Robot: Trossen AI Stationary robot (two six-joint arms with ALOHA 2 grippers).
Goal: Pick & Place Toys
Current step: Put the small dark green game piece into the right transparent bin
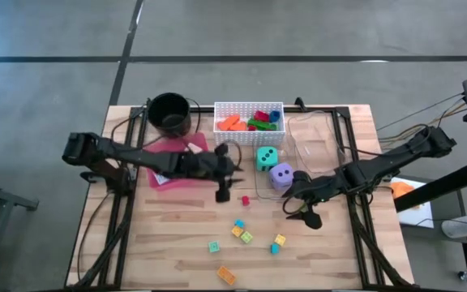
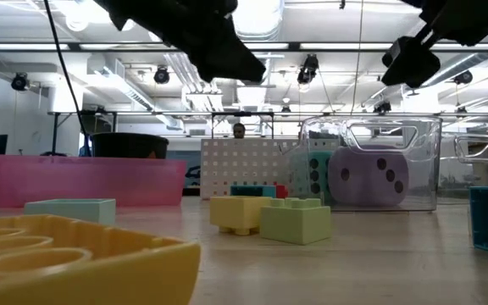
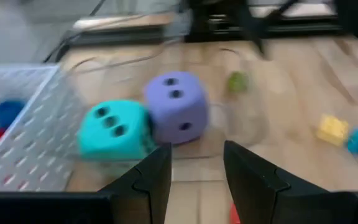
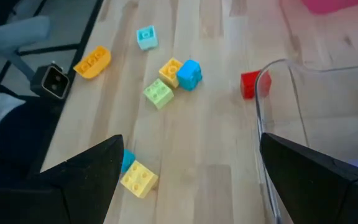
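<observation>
My left gripper [image 1: 223,193] hovers over the table's middle, its fingers a little apart with nothing between them [image 3: 197,173]. Just past it sit a teal die [image 3: 114,130] and a purple die [image 3: 178,107], side by side in a clear plastic container. A small red block [image 1: 245,199] lies next to the left gripper. My right gripper [image 1: 302,209] stands wide open [image 4: 191,186] to the right of the purple die [image 1: 281,175], above the table, holding nothing. Several small bright blocks [image 4: 170,78] lie scattered toward the near edge. More toys lie in the white basket [image 1: 248,107].
A pink tray [image 1: 177,166] lies under the left arm, and a black pot [image 1: 169,113] stands at the far left. The clear plastic container [image 1: 314,142] stands right of the basket; its rim [image 4: 278,93] is close to the right gripper. Bare wood lies at the near left.
</observation>
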